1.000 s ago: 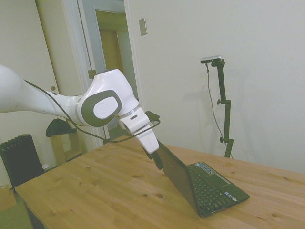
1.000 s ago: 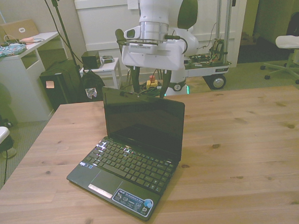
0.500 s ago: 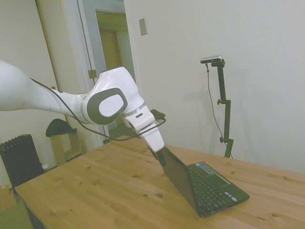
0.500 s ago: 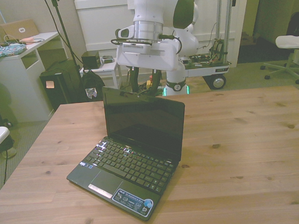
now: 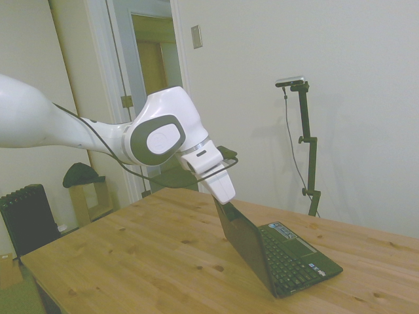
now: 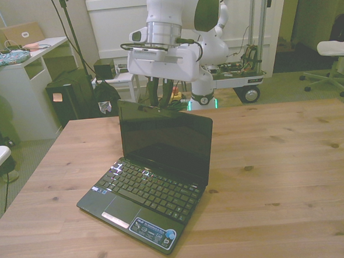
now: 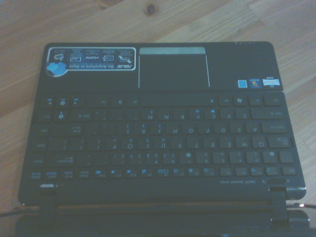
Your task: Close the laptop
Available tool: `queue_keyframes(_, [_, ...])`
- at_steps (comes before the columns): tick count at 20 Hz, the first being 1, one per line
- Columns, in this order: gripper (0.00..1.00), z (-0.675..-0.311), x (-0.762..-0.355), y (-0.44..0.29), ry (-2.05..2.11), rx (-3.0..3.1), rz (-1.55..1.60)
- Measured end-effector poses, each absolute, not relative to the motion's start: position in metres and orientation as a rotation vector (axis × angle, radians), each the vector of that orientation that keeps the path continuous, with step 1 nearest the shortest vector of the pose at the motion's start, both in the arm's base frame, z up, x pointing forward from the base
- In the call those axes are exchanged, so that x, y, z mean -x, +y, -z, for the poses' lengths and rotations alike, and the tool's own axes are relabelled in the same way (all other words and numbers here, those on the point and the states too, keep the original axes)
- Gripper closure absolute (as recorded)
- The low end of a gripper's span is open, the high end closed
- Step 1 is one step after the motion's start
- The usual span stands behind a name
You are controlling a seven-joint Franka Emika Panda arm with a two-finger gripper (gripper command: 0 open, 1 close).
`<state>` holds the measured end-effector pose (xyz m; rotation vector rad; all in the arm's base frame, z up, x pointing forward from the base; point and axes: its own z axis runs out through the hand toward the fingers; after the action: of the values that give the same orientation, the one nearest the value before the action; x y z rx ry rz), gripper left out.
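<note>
claw (image 6: 161, 97) behind open laptop (image 6: 154, 177) lid; "asus" sticker on palmrest.

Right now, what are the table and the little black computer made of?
The table looks like pale wood with a smooth finish: knots and plank lines show. The netbook seems to be black plastic; its screen looks glossy and reflects faintly, and its keyboard looks matte.

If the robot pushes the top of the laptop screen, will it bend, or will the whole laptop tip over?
The screen looks like a stiff panel on two hinges, so it will probably swing down rather than bend. The laptop lies flat on the wooden table with a wide base, so tipping seems unlikely. It might slide a little on the smooth wood.
</note>
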<state>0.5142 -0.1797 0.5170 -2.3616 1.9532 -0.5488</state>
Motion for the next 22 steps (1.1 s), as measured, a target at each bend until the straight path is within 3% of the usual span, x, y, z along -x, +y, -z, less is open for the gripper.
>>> queue_keyframes(13, [1.0,-0.508,-0.565,-0.264,2.047,2.339,0.549])
queue_keyframes(22, [1.0,-0.427,-0.638,-0.312,2.044,2.388,0.475])
